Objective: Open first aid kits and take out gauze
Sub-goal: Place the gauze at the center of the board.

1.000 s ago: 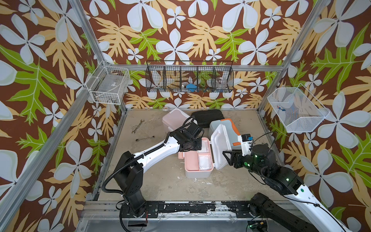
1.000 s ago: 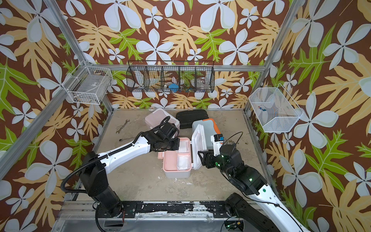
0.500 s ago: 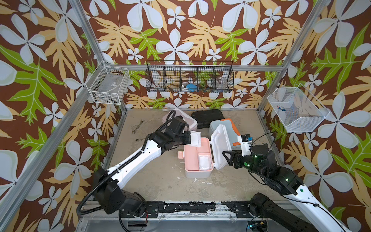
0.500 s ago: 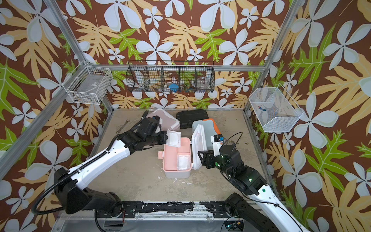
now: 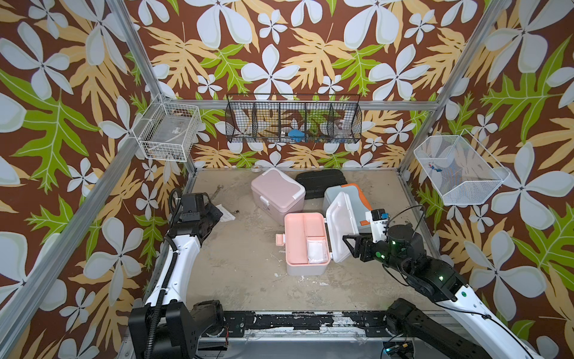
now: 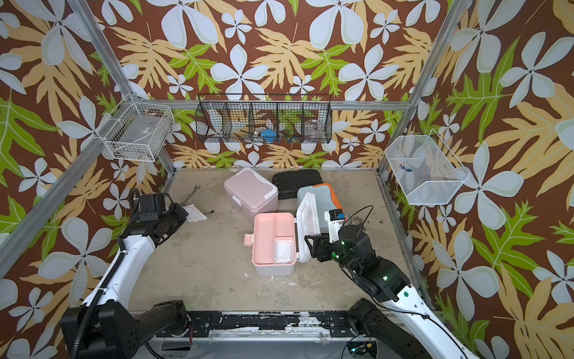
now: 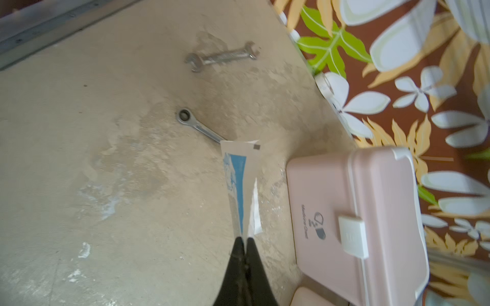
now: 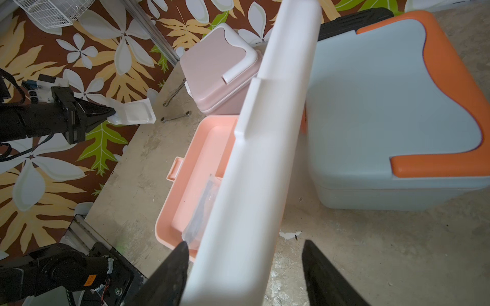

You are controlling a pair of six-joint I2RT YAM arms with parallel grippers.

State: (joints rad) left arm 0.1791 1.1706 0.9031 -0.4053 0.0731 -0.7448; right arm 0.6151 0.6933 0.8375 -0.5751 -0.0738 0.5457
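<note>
One gauze packet [image 7: 240,185] clamped in left jaws — right jaws wide, straddling upright kit lid [image 8: 265,159].

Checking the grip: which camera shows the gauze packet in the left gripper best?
Right wrist view: the gauze packet faces it flat, pinched at its edge by the left gripper. The left wrist view sees it edge-on; both top views show it small, partly hidden.

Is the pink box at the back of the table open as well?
No, the pink box has its lid down, with the white latch flat against its front.
</note>
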